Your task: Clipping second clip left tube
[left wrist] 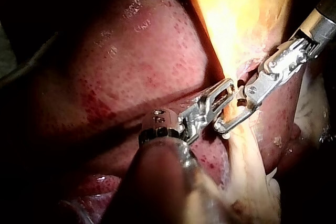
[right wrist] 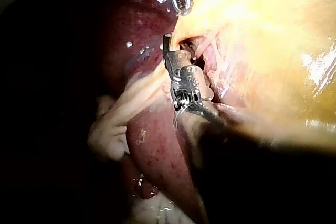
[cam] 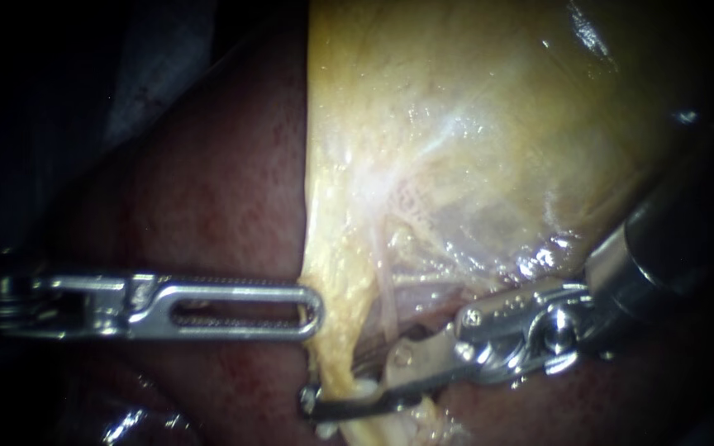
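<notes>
Right instrument (cam: 357,384), jaws parted, straddles tube (cam: 387,318) at gallbladder (cam: 473,124) edge.

Central glare (wet gallbladder (cam: 456,149)), dark edges

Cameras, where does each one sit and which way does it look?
Endoscope view: close to the tissue, facing the gallbladder and liver; left instrument enters from the left, right instrument from the right.
Left wrist view: on the left arm, looking along the left instrument toward the gallbladder's edge.
Right wrist view: on the right arm, looking along the right instrument at the same edge.
Shared: all three show both instruments meeting there.
</notes>
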Controlling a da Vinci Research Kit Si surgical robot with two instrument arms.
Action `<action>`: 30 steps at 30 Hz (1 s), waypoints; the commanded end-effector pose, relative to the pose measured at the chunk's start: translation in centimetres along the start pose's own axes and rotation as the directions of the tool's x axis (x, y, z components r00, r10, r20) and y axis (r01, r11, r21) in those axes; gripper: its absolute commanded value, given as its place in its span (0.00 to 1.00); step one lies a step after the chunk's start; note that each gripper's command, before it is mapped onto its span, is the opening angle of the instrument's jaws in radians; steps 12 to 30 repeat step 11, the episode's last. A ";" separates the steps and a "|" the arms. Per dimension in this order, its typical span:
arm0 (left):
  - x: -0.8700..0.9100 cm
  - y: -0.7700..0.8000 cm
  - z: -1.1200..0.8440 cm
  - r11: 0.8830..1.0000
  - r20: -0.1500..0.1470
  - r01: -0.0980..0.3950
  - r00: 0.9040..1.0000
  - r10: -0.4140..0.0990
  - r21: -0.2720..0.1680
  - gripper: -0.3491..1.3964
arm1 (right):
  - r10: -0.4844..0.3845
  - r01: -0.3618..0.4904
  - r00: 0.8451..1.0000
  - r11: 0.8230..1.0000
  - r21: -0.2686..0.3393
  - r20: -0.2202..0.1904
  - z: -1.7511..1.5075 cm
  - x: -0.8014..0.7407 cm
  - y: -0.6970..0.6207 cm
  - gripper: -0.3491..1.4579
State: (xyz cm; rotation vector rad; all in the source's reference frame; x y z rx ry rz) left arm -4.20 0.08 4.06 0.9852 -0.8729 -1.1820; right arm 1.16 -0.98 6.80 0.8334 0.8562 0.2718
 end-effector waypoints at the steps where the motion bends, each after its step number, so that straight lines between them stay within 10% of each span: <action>1: 0.00 0.01 0.01 1.000 0.000 0.000 1.000 0.000 0.000 0.16 | 0.005 -0.005 1.000 1.000 0.000 0.000 0.00 0.00 0.00 0.02; 30: 0.00 0.01 0.01 1.000 0.000 0.000 1.000 0.000 0.000 0.16 | 0.010 -0.010 1.000 1.000 0.001 0.000 0.00 -0.01 0.00 0.04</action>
